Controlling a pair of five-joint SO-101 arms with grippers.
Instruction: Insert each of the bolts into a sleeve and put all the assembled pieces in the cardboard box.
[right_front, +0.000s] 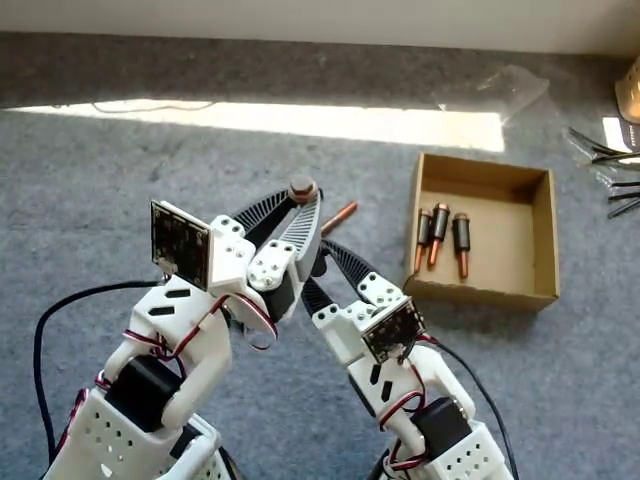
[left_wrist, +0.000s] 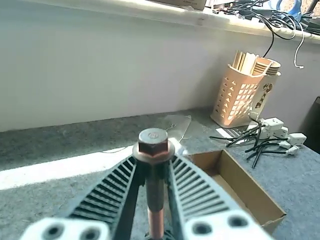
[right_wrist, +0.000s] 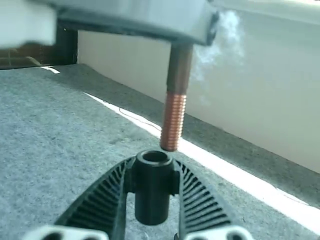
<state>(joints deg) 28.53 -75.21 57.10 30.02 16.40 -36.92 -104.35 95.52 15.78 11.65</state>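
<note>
My left gripper (left_wrist: 153, 165) is shut on a copper bolt (left_wrist: 154, 150), held upright with its hex head up; the same bolt head (right_front: 301, 187) shows above the carpet in the high view. My right gripper (right_wrist: 152, 185) is shut on a black sleeve (right_wrist: 152, 192), bore facing up. The bolt's threaded tip (right_wrist: 173, 125) hangs just above the sleeve's opening, slightly off to one side. A loose bolt (right_front: 340, 215) lies on the carpet beside the arms. The cardboard box (right_front: 540, 240) at the right holds three assembled pieces (right_front: 440, 235).
Grey carpet covers the floor, with a sunlit strip (right_front: 260, 118) at the back. Cable ties (right_front: 610, 170) and a plastic bag (right_front: 510, 85) lie behind and right of the box. A beige basket (left_wrist: 245, 92) and power strips (left_wrist: 272, 130) stand by the wall.
</note>
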